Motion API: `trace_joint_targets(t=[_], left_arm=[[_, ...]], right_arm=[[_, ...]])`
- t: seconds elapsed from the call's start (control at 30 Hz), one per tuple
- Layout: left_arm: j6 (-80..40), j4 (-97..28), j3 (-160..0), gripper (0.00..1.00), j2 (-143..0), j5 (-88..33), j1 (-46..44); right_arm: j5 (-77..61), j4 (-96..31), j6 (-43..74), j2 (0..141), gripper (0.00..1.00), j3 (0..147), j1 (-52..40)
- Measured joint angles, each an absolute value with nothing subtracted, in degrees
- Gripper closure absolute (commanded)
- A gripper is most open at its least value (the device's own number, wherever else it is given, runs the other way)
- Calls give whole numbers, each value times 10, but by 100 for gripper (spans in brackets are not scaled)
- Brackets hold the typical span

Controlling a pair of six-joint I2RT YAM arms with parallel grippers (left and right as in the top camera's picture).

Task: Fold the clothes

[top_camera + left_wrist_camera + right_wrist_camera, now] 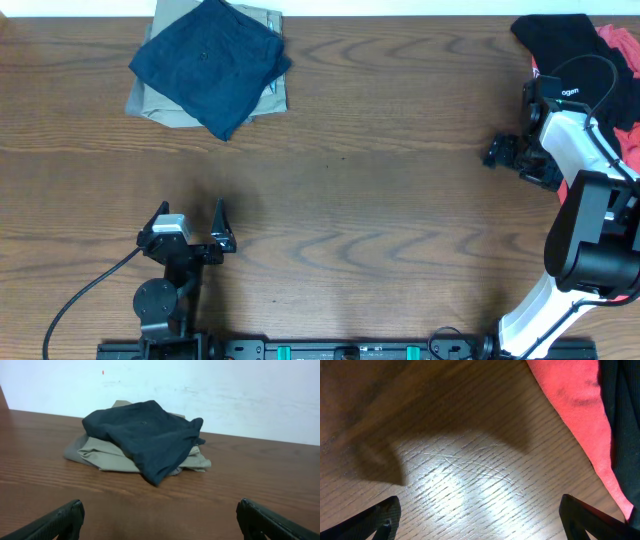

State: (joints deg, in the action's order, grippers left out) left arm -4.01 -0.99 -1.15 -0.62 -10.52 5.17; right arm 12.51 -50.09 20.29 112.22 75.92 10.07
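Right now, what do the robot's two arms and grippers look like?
The slim left arm is black with a silver wrist block and a thin black cable; its left gripper has black pointed fingers. The bulkier right arm has white and black shells, looping black cables, and a black right gripper.

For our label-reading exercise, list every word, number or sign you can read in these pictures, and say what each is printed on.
"ogen": white letters on the black cloth beside the right arm; the first letter is uncertain and more may be hidden.
Small marks on the rail at the bottom edge: too small to read.
Nothing else is legible.
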Motion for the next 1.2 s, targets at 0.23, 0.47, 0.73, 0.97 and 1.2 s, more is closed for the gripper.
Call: trace_joint_targets(t=[0.23, 0.47, 0.73, 0.97, 1.2], left_arm=[[-40, -10, -11, 2, -6, -105, 52], [-40, -10, -11, 2, -6, -105, 52], [-40, -10, -11, 2, -6, -105, 52], [-40, -10, -11, 2, -6, -105, 52], [-40, -10, -11, 2, -6, -105, 52]], right_arm=[[125, -501, 203, 1122, 1, 759, 101], [125, -501, 203, 1122, 1, 759, 101], [125, -501, 203, 1122, 1, 759, 101], [125, -501, 203, 1122, 1, 759, 101], [125, -501, 203, 1091, 1, 759, 95]])
